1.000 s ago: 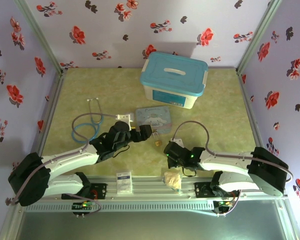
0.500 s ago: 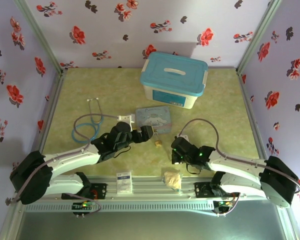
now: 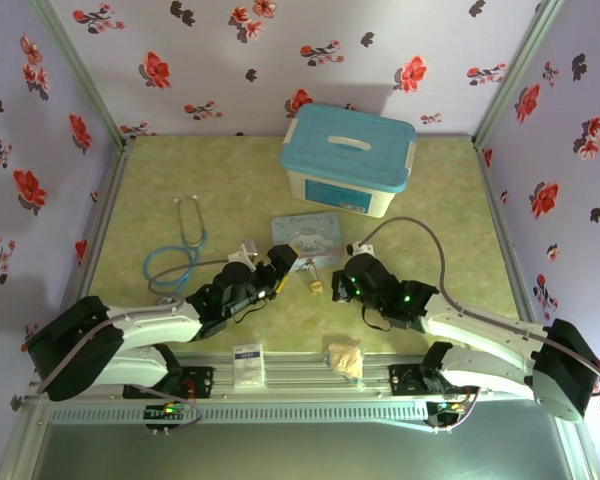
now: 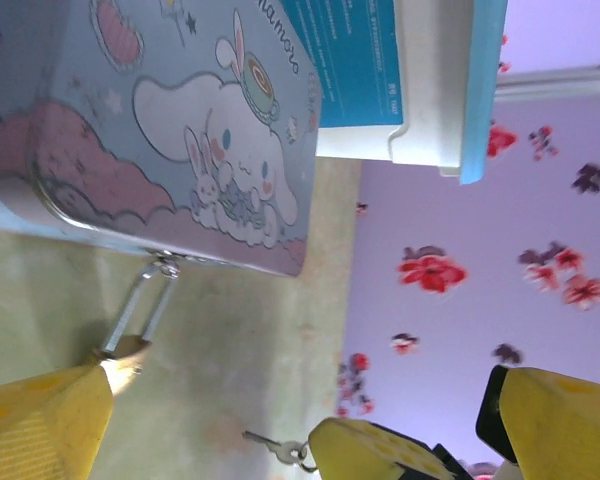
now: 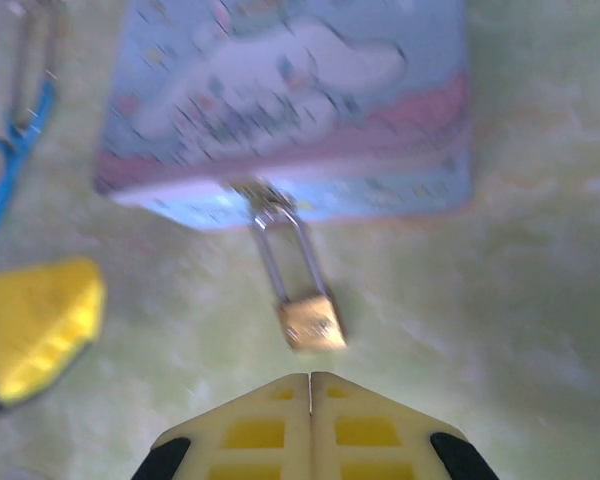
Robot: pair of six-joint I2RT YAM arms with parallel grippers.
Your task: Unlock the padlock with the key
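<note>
The right gripper (image 5: 310,385) has its fingers pressed flat together. From the left wrist, the key (image 4: 268,444) sticks out at their tip, so it appears to be pinched there rather than lying loose. Just ahead of those fingertips lies the padlock (image 5: 310,322), brass body toward the hand. Its shackle (image 5: 280,250) runs away from the hand to the clasp of the cartoon tin (image 5: 280,100) beyond. Off to this hand's left, near the lock but not touching it, the left gripper (image 3: 285,262) stands with its jaws spread wide and holds nothing. As I judge it, the step is getting the key into the lock. The body looks free to swing on its shackle, so the left jaws should close on the brass sides first. Then the right hand can line the blade up with the keyway and ease it in straight. The keyhole is too blurred to place.
</note>
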